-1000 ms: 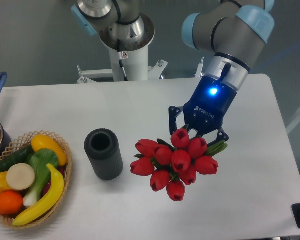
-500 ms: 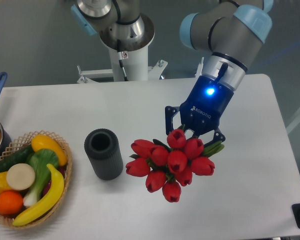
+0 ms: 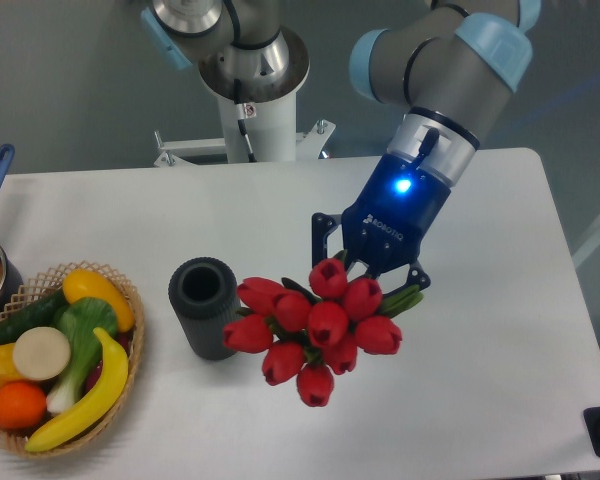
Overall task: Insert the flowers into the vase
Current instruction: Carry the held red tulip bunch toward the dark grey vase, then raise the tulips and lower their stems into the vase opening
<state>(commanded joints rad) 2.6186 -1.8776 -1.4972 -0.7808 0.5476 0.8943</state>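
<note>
ten flowers (image 3: pixel 310 330), one vase (image 3: pixel 207 308)

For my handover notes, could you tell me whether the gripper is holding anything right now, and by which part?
Yes: the gripper holds the flowers by their green stems, behind the red buds, which point away from it toward the vase.

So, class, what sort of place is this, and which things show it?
Probably a robotics lab: a robot arm's claw holds red tulips over a plain white table, and a second robot base stands behind.
</note>
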